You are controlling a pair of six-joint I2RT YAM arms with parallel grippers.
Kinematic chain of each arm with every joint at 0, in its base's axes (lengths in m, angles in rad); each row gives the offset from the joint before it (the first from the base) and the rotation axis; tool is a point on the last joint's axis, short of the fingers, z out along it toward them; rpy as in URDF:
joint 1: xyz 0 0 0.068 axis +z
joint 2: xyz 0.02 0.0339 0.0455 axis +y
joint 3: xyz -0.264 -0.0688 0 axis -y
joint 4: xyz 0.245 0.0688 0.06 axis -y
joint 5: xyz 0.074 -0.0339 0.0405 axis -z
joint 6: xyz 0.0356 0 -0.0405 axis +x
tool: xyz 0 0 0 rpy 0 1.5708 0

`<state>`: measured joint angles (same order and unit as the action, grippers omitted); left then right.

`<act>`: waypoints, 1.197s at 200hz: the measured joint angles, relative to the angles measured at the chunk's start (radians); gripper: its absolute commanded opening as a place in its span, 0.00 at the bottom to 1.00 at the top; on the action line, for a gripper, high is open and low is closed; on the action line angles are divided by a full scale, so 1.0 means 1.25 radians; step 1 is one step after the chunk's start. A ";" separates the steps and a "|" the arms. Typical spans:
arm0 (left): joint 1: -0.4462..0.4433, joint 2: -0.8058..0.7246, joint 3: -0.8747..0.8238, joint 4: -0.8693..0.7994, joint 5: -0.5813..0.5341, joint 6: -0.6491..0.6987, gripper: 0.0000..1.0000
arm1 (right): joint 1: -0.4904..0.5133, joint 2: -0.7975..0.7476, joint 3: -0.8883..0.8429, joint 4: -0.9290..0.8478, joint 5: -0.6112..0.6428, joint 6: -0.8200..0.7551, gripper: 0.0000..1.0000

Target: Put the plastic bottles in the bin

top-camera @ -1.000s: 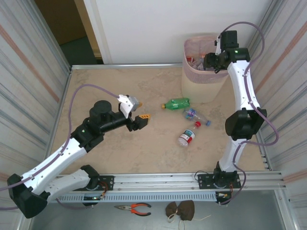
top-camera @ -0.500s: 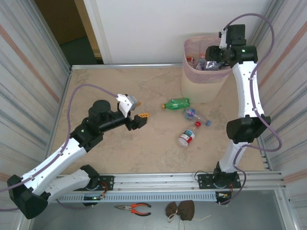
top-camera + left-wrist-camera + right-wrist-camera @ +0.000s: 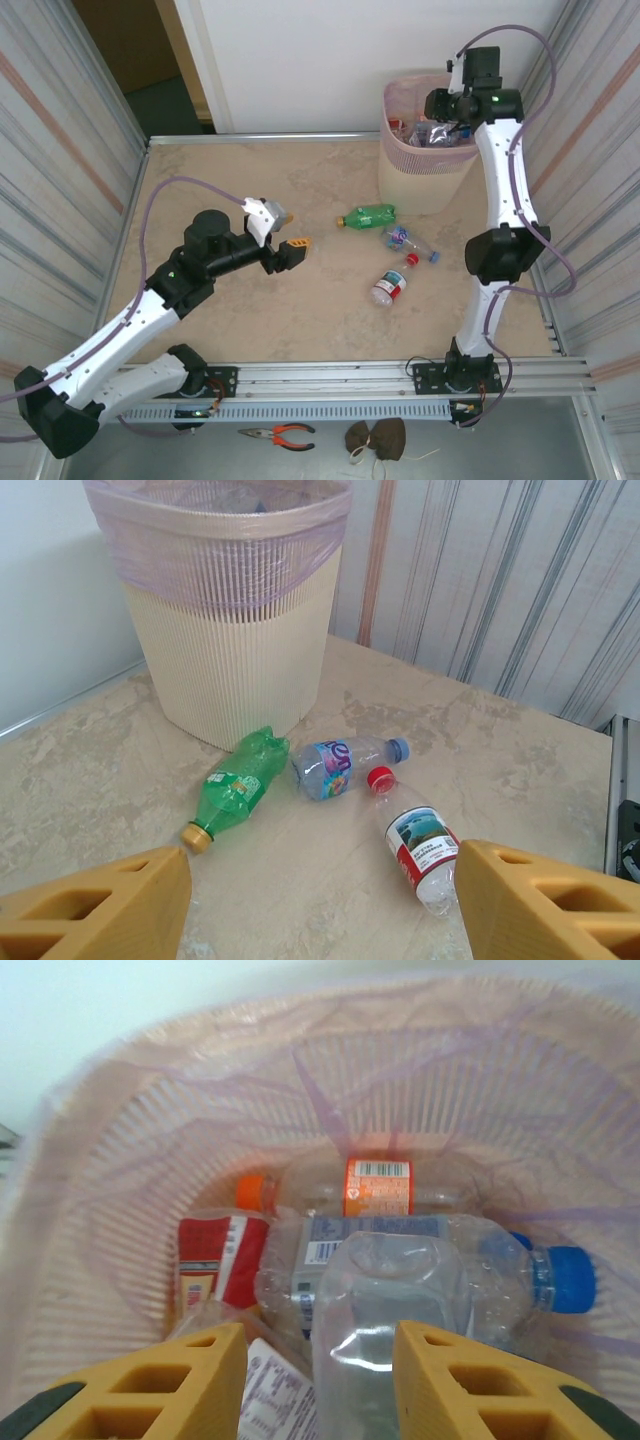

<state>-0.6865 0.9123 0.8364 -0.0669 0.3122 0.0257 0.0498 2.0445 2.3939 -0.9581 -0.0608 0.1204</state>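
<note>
Desk [image 3: 220,190]: beige, marbled surface, metal rail along the near edge.

Bin [image 3: 420,185]: cream, ribbed, lined with a pink bag; standing upright at the far right of the desk. Seen from the left wrist [image 3: 230,650] behind the loose bottles, and from the right wrist [image 3: 130,1160] looking down inside.

Green bottle [image 3: 367,215] [image 3: 238,788]: lying on its side, just beside the foot of the bin, yellow cap towards the left pincer.

Blue-capped bottle [image 3: 405,240] [image 3: 340,765]: clear, purple-blue label, lying next to the green bottle.

Red-capped bottle [image 3: 390,284] [image 3: 420,850]: clear, white label with a red band, lying nearest the arms, cap close to the blue-capped bottle.

Inside the bin: orange-labelled bottle [image 3: 378,1187], red-labelled bottle [image 3: 215,1260], and a bare clear bottle [image 3: 375,1310] uppermost.

Left pincer [image 3: 293,250]: released, fingers wide apart, nothing between them; above bare desk, left of the three loose bottles.

Right pincer [image 3: 432,110] [image 3: 320,1340]: over the bin mouth, fingers a little apart with the bare clear bottle in the gap; cannot tell whether grasping it or clear of it.

Pliers [image 3: 280,433]: orange handles, lying in front of the rail.
</note>
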 measured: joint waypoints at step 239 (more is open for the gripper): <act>-0.122 0.404 0.137 -0.062 -0.014 -0.032 0.73 | -0.019 -0.442 -0.381 0.044 -0.001 0.045 0.41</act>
<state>-0.8387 1.4174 1.0080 -0.1440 0.2943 -0.0147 0.0261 1.4918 1.9182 -0.9028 -0.0616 0.1768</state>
